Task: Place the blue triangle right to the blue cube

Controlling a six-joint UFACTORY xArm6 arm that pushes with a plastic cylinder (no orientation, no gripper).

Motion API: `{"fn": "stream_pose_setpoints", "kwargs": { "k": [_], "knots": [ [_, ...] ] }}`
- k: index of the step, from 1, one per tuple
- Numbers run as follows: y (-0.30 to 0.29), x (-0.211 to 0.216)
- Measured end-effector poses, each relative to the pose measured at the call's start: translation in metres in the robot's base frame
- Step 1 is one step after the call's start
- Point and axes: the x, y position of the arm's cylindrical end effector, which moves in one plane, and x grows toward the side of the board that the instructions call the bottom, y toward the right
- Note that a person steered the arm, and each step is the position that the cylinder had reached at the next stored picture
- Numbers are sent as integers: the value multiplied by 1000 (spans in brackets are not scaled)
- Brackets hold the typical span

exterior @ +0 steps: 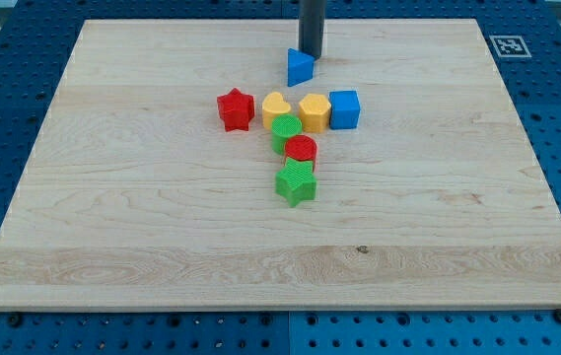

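Note:
The blue triangle (301, 67) lies on the wooden board near the view's top centre. The blue cube (344, 108) sits below and to the right of it, at the right end of a row of blocks. My tip (311, 54) comes down from the view's top and stands just above and to the right of the blue triangle, touching or nearly touching its upper edge. The triangle lies up and to the left of the cube, apart from it.
Left of the blue cube stand a yellow hexagon block (314, 111), a yellow heart-like block (276, 107) and a red star (235, 108). Below them run a green round block (285, 131), a red round block (301, 151) and a green star (296, 182). The board (112, 247) rests on a blue pegboard.

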Motion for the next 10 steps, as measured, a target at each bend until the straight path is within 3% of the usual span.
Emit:
{"fn": "stream_pose_setpoints", "kwargs": {
  "k": [3,5,6,9,10],
  "knots": [
    [21,23],
    [17,12],
    [-6,-19],
    [-127,29],
    [-106,29]
  ]
}}
